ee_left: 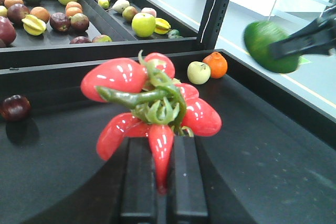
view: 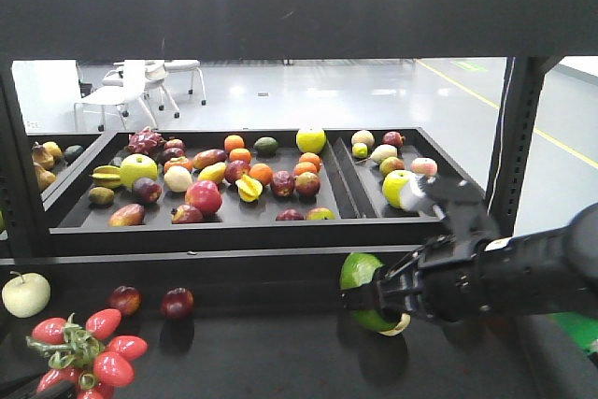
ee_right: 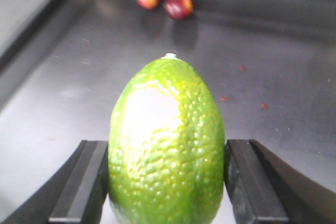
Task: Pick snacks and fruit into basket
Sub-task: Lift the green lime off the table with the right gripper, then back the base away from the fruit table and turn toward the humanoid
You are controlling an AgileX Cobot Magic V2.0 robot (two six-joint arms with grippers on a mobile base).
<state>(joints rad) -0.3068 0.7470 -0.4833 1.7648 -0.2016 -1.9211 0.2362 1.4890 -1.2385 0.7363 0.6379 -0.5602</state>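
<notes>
The fruit [view: 363, 275], glossy green and pebbled with a pale patch, hangs above the dark lower shelf with my right gripper [view: 371, 303] shut on it. In the right wrist view the fruit [ee_right: 165, 145] stands upright, pressed between both black fingers [ee_right: 79, 182]. It also shows at the upper right of the left wrist view, the fruit [ee_left: 270, 45] blurred. My left gripper [ee_left: 160, 182] is shut on one lobe of a red tomato bunch [ee_left: 152, 103] with a green stem, low at the left, tomato bunch [view: 84, 348]. The snacks and the basket are out of view.
A black tray [view: 234, 231] of several mixed fruits sits on the upper shelf, with a narrower tray [view: 439, 161] to its right. A shelf post [view: 519, 137] rises at the right. On the lower shelf lie a white apple [view: 25, 294], two dark red fruits [view: 177, 303], an orange [ee_left: 216, 64] and a pale apple [ee_left: 198, 72].
</notes>
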